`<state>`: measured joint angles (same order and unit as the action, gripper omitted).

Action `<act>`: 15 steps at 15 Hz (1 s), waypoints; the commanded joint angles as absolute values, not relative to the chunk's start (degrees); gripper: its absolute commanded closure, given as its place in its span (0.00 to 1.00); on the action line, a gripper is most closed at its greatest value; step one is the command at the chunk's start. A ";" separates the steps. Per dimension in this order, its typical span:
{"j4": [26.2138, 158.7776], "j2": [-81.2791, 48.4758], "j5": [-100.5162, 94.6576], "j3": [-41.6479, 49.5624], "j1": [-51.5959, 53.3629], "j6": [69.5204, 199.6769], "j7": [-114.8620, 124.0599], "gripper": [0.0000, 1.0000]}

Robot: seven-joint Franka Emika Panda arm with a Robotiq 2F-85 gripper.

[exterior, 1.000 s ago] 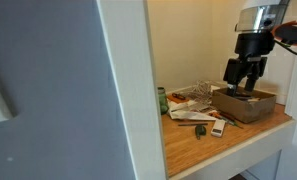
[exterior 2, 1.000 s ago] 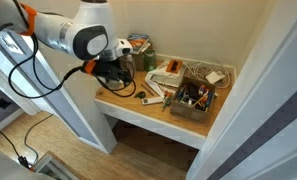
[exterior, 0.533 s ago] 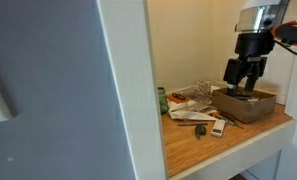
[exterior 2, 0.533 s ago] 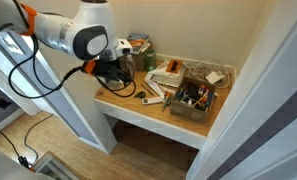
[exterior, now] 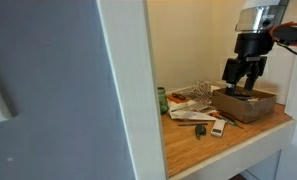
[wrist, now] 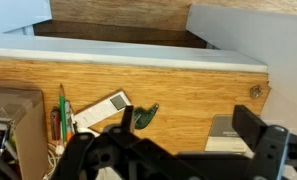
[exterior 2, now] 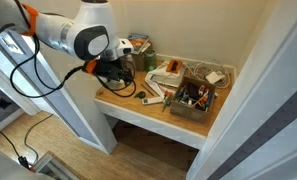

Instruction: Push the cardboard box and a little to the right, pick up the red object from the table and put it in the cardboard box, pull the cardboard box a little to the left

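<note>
Gripper (exterior: pixel 245 88): jaws apart, empty, hanging above the desk (exterior: pixel 203 150) short of the box (exterior: pixel 243 108), probably staged for the push. Box: on the desk beside papers (exterior: pixel 193 98). Some red objects can be made out.

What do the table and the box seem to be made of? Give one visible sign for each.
Table: wood or a wood-look laminate, light brown and smooth. Long grain streaks run along it, and its front edge looks painted white. Box: probably cardboard, plain matt brown. Its dull, unprinted low walls suggest this, though the view is too small to show any fluting.
</note>
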<state>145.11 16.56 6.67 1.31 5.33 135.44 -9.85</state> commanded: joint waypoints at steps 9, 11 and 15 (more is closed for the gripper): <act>133.82 -3.32 -6.27 0.43 -0.08 147.12 7.62 0.00; 131.72 -6.65 -9.74 1.13 0.17 147.30 10.09 0.00; 126.97 -13.17 -10.33 1.96 0.59 147.70 8.86 0.00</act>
